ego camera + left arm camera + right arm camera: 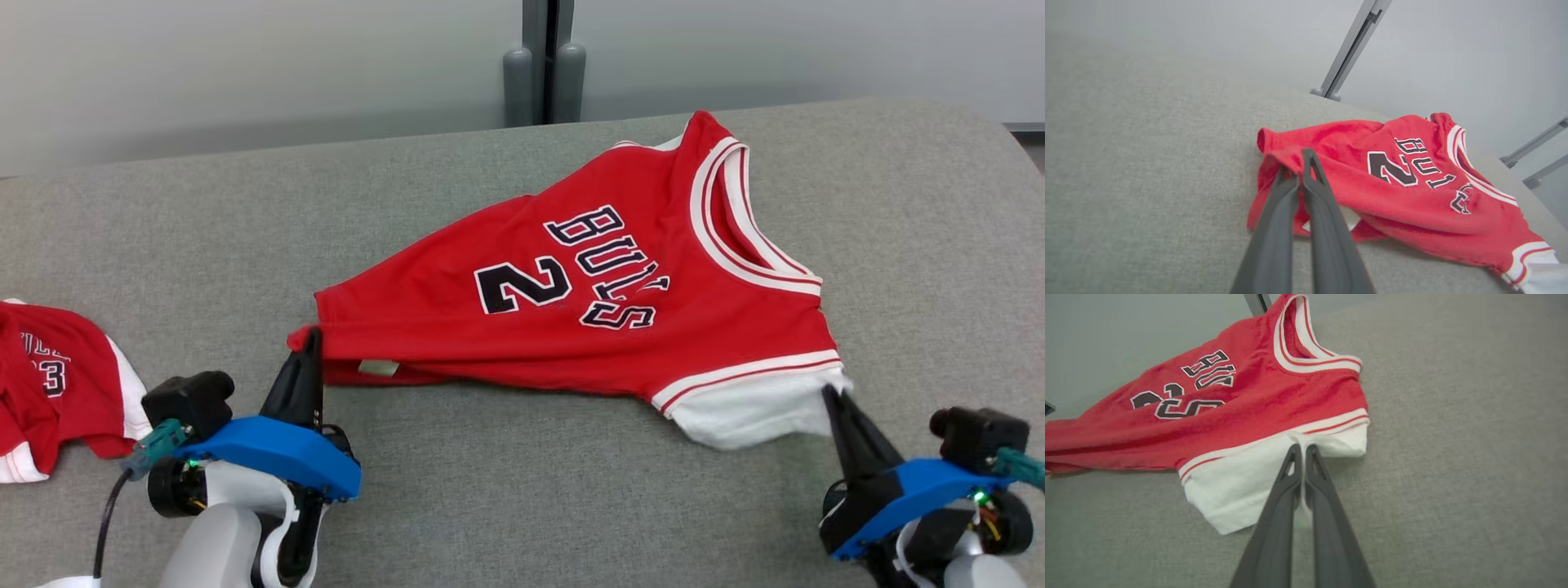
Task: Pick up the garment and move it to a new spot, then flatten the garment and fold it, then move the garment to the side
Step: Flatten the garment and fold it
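Your red jersey [620,302] lies in the middle of the grey padded surface [490,506], spread on a slant from its bottom hem at about 8 o'clock in the head view up to the neckline at about 1 o'clock. The black "2" and the lettering face up. Your left gripper [309,343] sits at 7 o'clock with its two dark fingers pressed together, pinching the red hem corner. In the left wrist view the cloth bunches up around the fingertips [1310,157] and a small pale tag [1349,216] shows just under the hem. Your right gripper [831,396] sits at 4 o'clock, its fingers likewise closed to a narrow point on the white panel below the striped trim. In the right wrist view the tips meet right at the edge where white meets the red-and-white band. The jersey still lies on the surface between the two grips. A second red garment [57,384] lies crumpled at 9 o'clock, well apart from the jersey. A grey post [545,65] stands behind the surface at 12 o'clock.
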Controlling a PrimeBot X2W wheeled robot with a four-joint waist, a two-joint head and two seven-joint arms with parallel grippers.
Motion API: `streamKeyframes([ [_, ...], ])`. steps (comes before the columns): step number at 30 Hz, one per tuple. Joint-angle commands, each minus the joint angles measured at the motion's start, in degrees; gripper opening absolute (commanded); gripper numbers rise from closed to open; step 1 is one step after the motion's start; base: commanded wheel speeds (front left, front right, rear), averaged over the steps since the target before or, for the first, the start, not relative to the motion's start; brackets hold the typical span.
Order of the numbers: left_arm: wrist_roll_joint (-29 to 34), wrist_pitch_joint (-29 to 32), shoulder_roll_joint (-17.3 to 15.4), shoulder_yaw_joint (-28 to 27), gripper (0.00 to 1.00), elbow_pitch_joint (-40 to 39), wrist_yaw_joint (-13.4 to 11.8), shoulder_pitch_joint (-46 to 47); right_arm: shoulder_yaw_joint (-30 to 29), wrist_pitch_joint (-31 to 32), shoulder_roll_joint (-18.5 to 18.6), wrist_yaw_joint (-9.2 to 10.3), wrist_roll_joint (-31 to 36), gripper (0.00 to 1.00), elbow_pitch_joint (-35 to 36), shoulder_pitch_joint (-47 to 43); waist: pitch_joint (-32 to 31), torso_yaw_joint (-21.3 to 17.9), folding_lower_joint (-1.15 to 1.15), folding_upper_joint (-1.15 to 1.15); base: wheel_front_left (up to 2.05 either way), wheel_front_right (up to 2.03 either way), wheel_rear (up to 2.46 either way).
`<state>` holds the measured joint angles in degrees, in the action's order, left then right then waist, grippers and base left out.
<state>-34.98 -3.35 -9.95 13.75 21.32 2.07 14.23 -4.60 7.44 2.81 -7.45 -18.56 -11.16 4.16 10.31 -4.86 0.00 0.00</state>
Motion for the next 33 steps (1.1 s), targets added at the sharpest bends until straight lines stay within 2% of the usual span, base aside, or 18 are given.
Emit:
streamKeyframes([
  [1, -1.06, -0.83, 0.08, -0.93, 0.0, -2.66, 0.49, -0.61, -0.91, -0.57, 0.18, -0.06, 0.56, 0.0, 4.02, 1.05, -0.7, -0.37, 0.0, 0.0, 0.0, 0.0, 0.0],
  [3, -1.6, -0.88, 0.08, -1.28, 0.0, -4.32, 0.53, -0.77, -1.55, -0.57, 0.19, -0.06, 0.82, 0.0, 6.37, 1.42, -0.98, -0.43, 0.0, 0.0, 0.0, 0.0, 0.0],
  [5, -3.53, -0.54, 0.04, -2.45, 0.0, -9.54, 0.71, -1.22, -3.29, 0.99, 0.14, -0.06, 2.0, 0.0, 13.49, 1.95, -1.89, -0.54, 0.0, 0.0, 0.0, 0.0, 0.0],
  [7, -4.14, -0.31, -0.08, -2.87, 0.0, -11.45, 0.82, -1.23, -3.87, 1.76, 0.16, -0.06, 2.42, 0.0, 15.54, 2.19, -2.2, -0.56, 0.0, 0.0, 0.0, 0.0, 0.0],
  [13, -8.4, 3.68, -0.54, -4.69, 0.0, -23.7, -0.09, -1.86, -6.26, 6.7, 0.15, -0.06, 4.59, 0.0, 27.41, 4.4, -3.48, -0.44, 0.0, 0.0, 0.0, 0.0, 0.0],
  [18, -11.88, 9.3, -2.34, -6.48, 0.0, -33.75, -1.97, -0.17, -6.52, 10.56, 0.14, -0.06, 7.14, 0.0, 35.38, 7.72, -3.53, -0.38, 0.0, 0.0, 0.0, 0.0, 0.0],
  [21, -15.26, 13.17, -2.96, -8.22, 0.0, -37.87, -3.94, 0.98, -5.93, 12.65, 0.14, -0.06, 8.02, 0.0, 37.3, 10.76, -2.77, -0.5, 0.0, 0.0, 0.0, 0.0, 0.0],
  [24, -18.14, 16.75, -3.88, -10.01, 0.0, -38.32, -5.94, 3.4, -4.87, 14.15, 0.4, -0.06, 6.82, 0.0, 34.32, 15.06, -0.63, -0.76, 0.0, 0.0, 0.0, 0.0, 0.0],
  [28, -19.45, 20.13, -5.71, -11.73, 0.0, -34.58, -7.82, 10.32, -2.36, 13.92, 2.25, -0.06, 3.69, 0.0, 25.13, 24.26, 5.16, -1.1, 0.0, 0.0, 0.0, 0.0, 0.0],
  [33, -17.2, 20.14, -8.18, -13.16, 0.0, -26.8, -9.52, 25.0, 1.18, 8.19, 3.81, -0.06, 1.21, 0.0, 11.23, 41.62, 13.42, -2.14, 0.0, 0.0, 0.0, 0.0, 0.0],
])
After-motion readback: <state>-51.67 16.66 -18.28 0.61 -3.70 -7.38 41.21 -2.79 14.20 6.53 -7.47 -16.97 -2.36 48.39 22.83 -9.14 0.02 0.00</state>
